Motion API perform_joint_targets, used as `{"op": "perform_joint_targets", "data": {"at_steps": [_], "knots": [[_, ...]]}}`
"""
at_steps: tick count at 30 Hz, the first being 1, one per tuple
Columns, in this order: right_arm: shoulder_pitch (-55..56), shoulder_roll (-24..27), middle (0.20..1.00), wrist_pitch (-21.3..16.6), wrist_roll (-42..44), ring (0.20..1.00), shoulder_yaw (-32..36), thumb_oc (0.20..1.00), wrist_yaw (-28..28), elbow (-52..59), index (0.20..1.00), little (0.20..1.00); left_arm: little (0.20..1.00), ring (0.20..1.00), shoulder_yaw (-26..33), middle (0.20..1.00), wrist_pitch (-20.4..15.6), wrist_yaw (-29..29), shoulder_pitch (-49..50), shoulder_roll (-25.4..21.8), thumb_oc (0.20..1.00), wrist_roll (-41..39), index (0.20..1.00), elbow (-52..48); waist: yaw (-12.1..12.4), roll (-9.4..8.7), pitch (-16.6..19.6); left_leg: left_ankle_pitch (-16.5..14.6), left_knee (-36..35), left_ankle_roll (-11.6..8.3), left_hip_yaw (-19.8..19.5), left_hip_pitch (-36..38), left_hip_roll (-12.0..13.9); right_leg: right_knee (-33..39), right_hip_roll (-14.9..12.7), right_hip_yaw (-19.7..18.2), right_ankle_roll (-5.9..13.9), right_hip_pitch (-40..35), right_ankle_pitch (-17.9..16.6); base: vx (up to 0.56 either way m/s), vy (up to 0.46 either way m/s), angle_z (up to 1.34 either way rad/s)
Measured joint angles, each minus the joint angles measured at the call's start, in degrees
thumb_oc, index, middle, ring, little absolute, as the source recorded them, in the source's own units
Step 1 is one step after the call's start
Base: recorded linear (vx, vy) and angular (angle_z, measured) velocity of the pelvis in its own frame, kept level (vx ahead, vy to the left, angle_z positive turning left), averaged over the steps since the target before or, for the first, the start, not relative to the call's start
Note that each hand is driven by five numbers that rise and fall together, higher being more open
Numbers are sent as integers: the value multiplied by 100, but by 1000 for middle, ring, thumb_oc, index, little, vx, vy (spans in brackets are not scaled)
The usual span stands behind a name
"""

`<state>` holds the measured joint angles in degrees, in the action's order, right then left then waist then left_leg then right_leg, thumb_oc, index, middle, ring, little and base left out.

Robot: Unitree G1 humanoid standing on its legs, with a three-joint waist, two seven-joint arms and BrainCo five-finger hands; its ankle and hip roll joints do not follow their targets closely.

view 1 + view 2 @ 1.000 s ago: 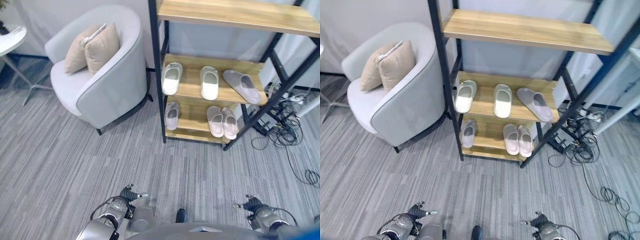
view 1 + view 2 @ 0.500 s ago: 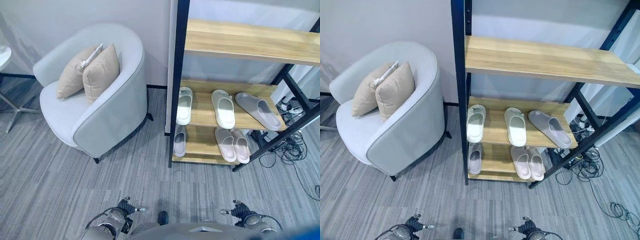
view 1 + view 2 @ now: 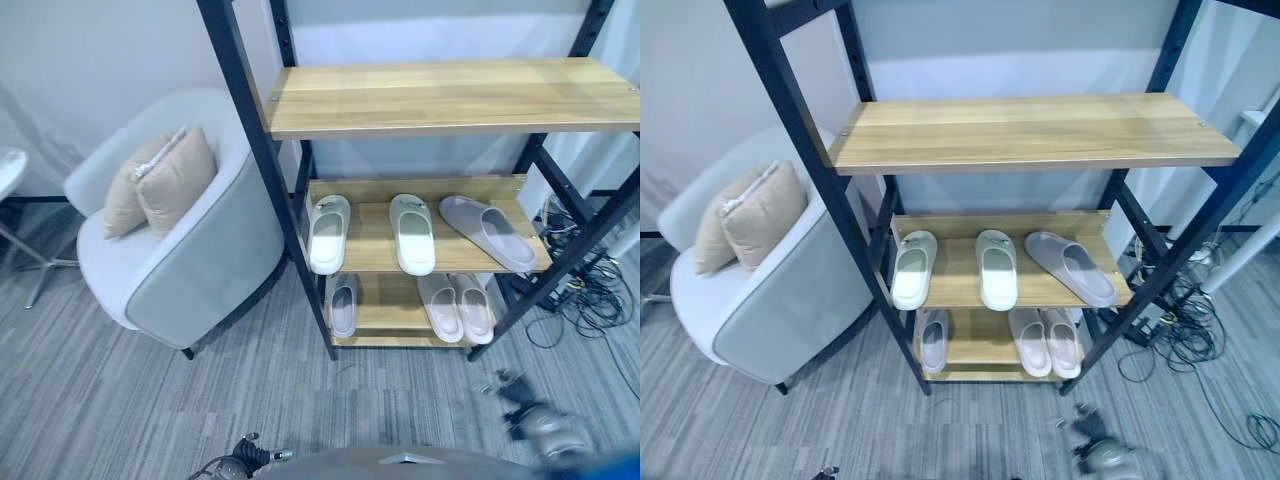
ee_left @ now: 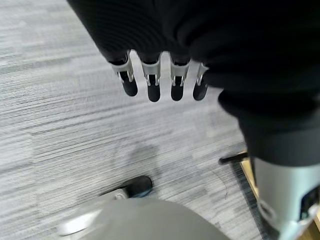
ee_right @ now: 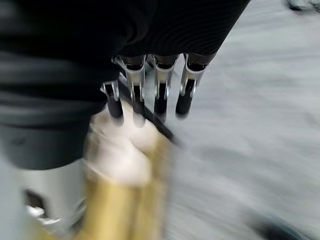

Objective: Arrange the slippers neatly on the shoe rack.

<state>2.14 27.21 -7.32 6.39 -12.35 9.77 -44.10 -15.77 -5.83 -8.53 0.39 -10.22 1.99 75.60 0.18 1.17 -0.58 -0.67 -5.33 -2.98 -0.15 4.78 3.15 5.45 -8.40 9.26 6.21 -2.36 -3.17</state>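
Hanging low over grey carpet, left hand (image 4: 160,82) and right hand (image 5: 150,95) fingers relaxed, empty, slippers (image 3: 414,233) on shoe rack (image 3: 440,98)

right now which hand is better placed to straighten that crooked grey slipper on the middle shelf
Right, probably. The angled grey slipper lies at the right end of the middle shelf, and the right hand hangs low on that same side, fingers relaxed and holding nothing. The left hand hangs over carpet, farther from it.
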Motion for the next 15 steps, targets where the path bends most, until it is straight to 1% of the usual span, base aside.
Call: {"op": "perform_joint_targets", "data": {"at_steps": [1, 2, 3, 4, 6, 8, 9, 10, 11, 12, 13, 14, 15], "knots": [[78, -66, 1000, 5, -113, 1000, -83, 1000, 18, 463, 1000, 1000, 1000, 1000, 3, 1000, -6, -12, 17, -23, 1000, 34, 1000, -110, -34, -29, -24, 16, -3, -26, -4, -59, 40, 1, 36, 18, -45, 31, -6, -59, 14, 0], [411, -338, 1000, 1, -339, 1000, -233, 1000, 43, 1229, 1000, 1000, 1000, 1000, -53, 1000, -12, -25, -48, 7, 1000, 169, 1000, -202, -107, -19, -32, 51, -1, -51, -23, -160, 68, 6, 71, 21, -78, 119, -25, -53, 18, 0], [568, -541, 1000, -31, -480, 1000, -429, 1000, 28, 1654, 1000, 1000, 1000, 1000, -59, 1000, -18, -30, -128, -28, 1000, 200, 1000, -254, -133, -16, -90, 88, -6, -57, -19, -206, 71, 16, 71, 22, -95, 210, -45, 0, 0, 0], [633, -642, 1000, -44, -661, 1000, -687, 1000, -68, 1900, 1000, 1000, 1000, 1000, -60, 1000, -18, -41, -276, 7, 1000, 215, 1000, -269, -185, -8, -242, 99, -11, -56, -8, -210, 81, 23, 75, 28, -89, 218, -68, 0, 17, -4], [782, -592, 1000, -92, -942, 1000, -705, 1000, -71, 2279, 1000, 1000, 1000, 1000, -59, 1000, -86, -63, -281, 25, 1000, 340, 1000, -270, -250, 15, -288, 101, -30, -38, 16, -220, 23, 26, 15, 9, -56, 240, -87, 14, 27, -5], [901, -564, 1000, -236, -1049, 1000, -300, 1000, 16, 2488, 1000, 1000, 1000, 1000, -12, 1000, -136, -72, -243, 21, 1000, 378, 1000, -266, -254, -8, -294, 79, -31, -2, 105, -182, -14, 25, -22, -69, -38, 245, -94, 45, 54, -16], [901, -564, 1000, -236, -1049, 1000, -300, 1000, 16, 2488, 1000, 1000, 1000, 1000, -12, 1000, -136, -72, -243, 21, 1000, 378, 1000, -266, -254, -8, -294, 79, -31, -2, 105, -182, -14, 25, -22, -69, -38, 245, -94, 36, 34, -11], [893, -452, 1000, -316, -1347, 1000, -113, 1000, 204, 2536, 1000, 1000, 1000, 1000, 9, 1000, -152, -89, -220, 12, 1000, 426, 1000, -244, -283, -7, -291, 75, -32, 8, 114, -173, -30, 24, -56, -77, -16, 245, -110, 37, 44, -1], [884, -345, 1000, -334, -1426, 1000, -100, 1000, 231, 2544, 1000, 1000, 1000, 1000, 8, 1000, -193, -113, -221, 10, 1000, 425, 1000, -245, -266, -8, -289, 76, -24, 10, 111, -173, -29, 19, -58, -75, -16, 245, -110, 35, 38, -1], [879, -343, 1000, -339, -1454, 1000, -81, 1000, 245, 2545, 1000, 1000, 1000, 1000, 8, 1000, -200, -129, -221, 12, 1000, 426, 1000, -244, -260, -7, -289, 76, -7, 9, 110, -173, -27, 6, -56, -74, -16, 245, -110, 46, 44, -1], [755, -332, 1000, -337, -1623, 1000, -101, 1000, 384, 2567, 1000, 1000, 1000, 1000, 4, 1000, -219, -140, -193, 38, 1000, 438, 1000, -240, -242, 1, -292, 76, -25, 9, 116, -184, -29, 3, -58, -76, -16, 260, -110, 38, 29, -2], [394, -322, 1000, -349, -1836, 1000, -93, 1000, 615, 2647, 1000, 1000, 1000, 1000, 4, 1000, -222, -143, -207, 18, 1000, 441, 1000, -240, -233, 7, -286, 76, -31, 9, 118, -184, -28, 11, -57, -76, -16, 259, -113, 37, 26, -1], [213, -285, 1000, -368, -1941, 1000, -115, 1000, 696, 2666, 1000, 1000, 1000, 1000, 3, 1000, -228, -148, -207, 17, 1000, 445, 1000, -243, -199, 10, -287, 75, -33, 8, 112, -204, -28, 25, -59, -69, -16, 257, -112, 0, 0, 0]]}}
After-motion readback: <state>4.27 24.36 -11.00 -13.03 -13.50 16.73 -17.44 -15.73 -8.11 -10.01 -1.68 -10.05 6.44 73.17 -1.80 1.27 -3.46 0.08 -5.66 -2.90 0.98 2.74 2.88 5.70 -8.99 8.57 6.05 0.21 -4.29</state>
